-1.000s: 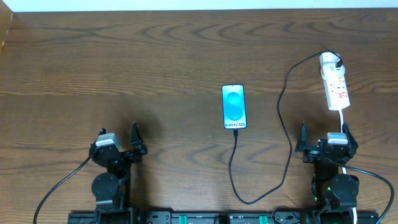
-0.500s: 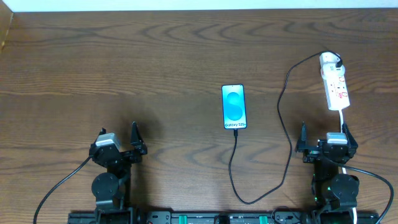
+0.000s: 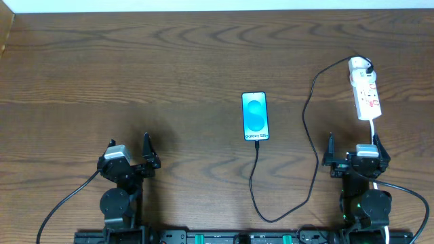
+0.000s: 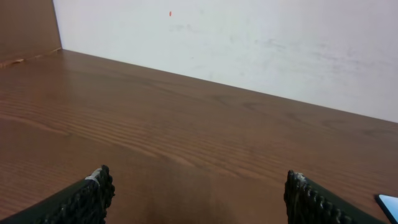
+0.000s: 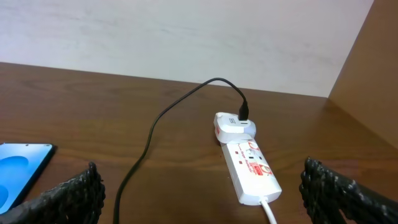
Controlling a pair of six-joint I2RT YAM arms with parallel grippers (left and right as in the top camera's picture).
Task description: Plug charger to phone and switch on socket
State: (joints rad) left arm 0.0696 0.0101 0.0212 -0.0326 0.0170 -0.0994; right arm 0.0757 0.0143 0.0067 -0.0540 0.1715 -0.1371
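Note:
The phone (image 3: 255, 116) lies face up mid-table, its blue screen lit, and shows too in the right wrist view (image 5: 18, 171) and the left wrist view (image 4: 388, 204). The black charger (image 3: 306, 115) runs from the phone's near edge, loops toward me, then climbs to its plug head (image 5: 244, 115), seated in the far end of the white socket (image 3: 365, 91) (image 5: 249, 165). My left gripper (image 3: 129, 146) (image 4: 198, 186) stands open over bare wood at the front left. My right gripper (image 3: 352, 146) (image 5: 200, 177) is open just short of the socket, holding nothing.
The socket's white cord (image 3: 373, 129) runs back past my right gripper. A white wall (image 5: 155, 31) closes the table's far side, with wooden side panels at the right (image 5: 367, 74) and left (image 4: 25, 31).

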